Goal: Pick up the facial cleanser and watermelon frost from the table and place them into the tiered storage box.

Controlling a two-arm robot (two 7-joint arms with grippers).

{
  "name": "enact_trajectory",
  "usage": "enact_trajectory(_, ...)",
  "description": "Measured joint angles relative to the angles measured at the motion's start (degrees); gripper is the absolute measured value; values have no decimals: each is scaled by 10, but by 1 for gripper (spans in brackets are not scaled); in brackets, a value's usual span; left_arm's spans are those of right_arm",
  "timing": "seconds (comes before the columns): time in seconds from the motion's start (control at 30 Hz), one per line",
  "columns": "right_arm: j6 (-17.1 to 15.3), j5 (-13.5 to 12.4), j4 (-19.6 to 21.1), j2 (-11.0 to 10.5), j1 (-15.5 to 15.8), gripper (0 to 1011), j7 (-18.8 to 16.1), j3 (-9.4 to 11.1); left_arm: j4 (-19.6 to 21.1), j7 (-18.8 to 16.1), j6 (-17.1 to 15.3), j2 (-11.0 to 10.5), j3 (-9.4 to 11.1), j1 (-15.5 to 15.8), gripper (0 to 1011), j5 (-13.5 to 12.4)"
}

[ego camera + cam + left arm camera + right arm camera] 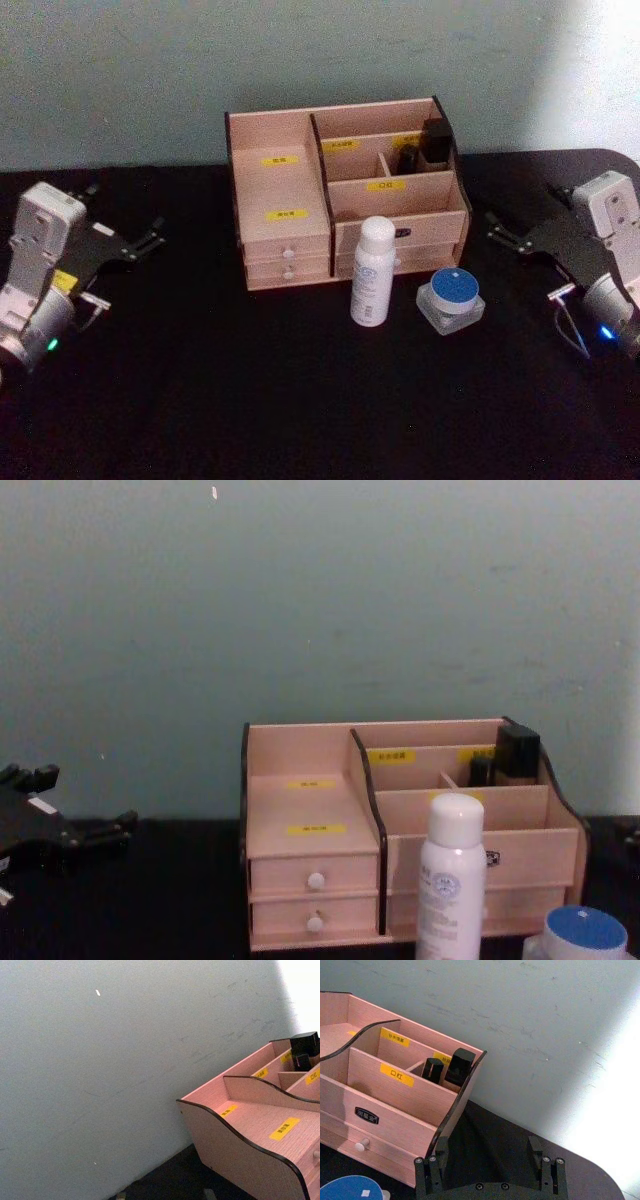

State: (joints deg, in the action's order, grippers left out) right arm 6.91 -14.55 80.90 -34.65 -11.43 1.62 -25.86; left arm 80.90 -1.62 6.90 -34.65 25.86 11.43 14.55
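The table [200, 400] is covered in black. The tiered storage box [290, 245] is set at its far middle. The facial cleanser [373, 272] is stood upright just in front of the box, and the watermelon frost [452, 300] is placed just right of the cleanser.

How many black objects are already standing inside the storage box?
2. Both stand in the rear right compartment of the tiered storage box: a taller black container by the right wall, a shorter black container just left of it. More may be hidden.
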Motion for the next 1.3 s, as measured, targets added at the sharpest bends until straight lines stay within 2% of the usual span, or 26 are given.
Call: enact_trajectory(1.3,0,0,0,0,0,1003,0,0,0,0,0,0,0,0,1001,0)
